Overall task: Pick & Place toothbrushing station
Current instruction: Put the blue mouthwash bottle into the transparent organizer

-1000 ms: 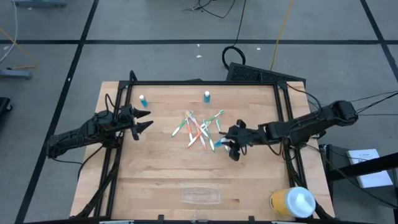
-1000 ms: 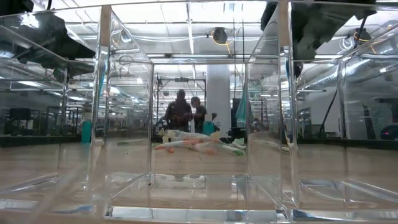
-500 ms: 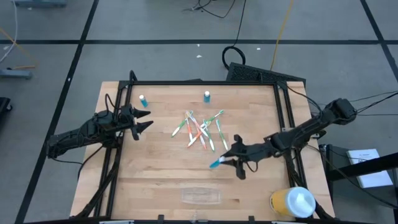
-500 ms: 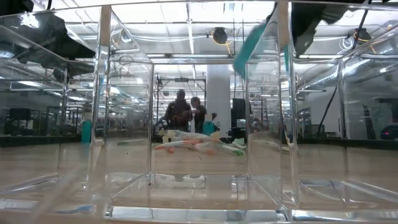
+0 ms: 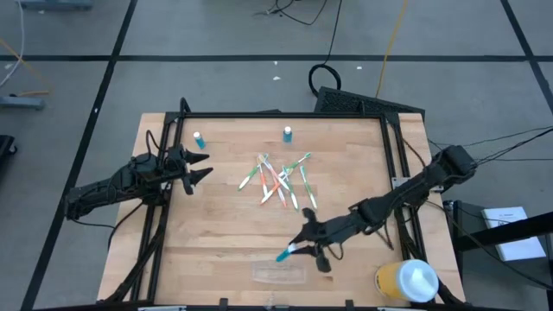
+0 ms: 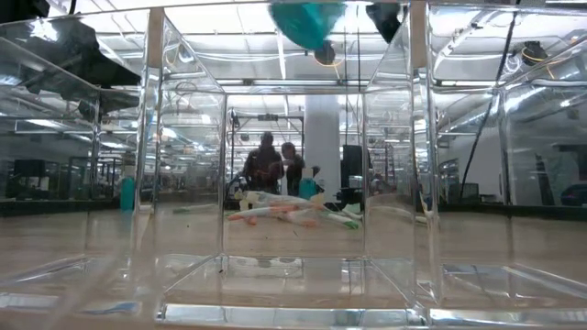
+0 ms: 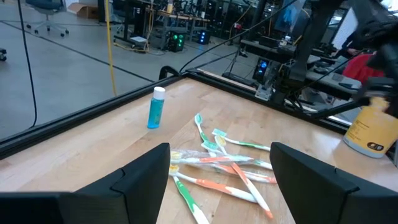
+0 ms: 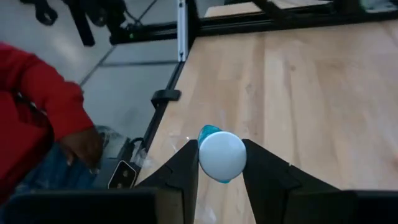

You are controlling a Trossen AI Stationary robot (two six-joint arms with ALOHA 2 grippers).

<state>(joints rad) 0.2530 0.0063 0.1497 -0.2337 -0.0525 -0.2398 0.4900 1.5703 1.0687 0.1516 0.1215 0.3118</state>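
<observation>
Right gripper [image 5: 304, 250] pinches a teal bottle [image 5: 286, 254] just above the toothbrushing station [image 5: 279, 273]. Left gripper [image 5: 195, 167], fingers spread, waits far from the station.

The holder [image 5: 279, 273] lies at the table's [image 5: 216, 233] front edge, midway along. The right gripper [image 5: 304, 248], closed on a bottle [image 5: 286, 253], hangs just behind it. A toothbrush pile [image 5: 278, 180] lies at the centre, two bottles [image 5: 286, 134] near the back edge, and a cup [image 5: 406, 281] at the front right corner. The left gripper [image 5: 197, 168] hovers by the left edge.

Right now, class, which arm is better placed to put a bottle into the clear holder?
Right. Its tool already grips a teal bottle just above the holder; the left tool waits open at the far side.
</observation>
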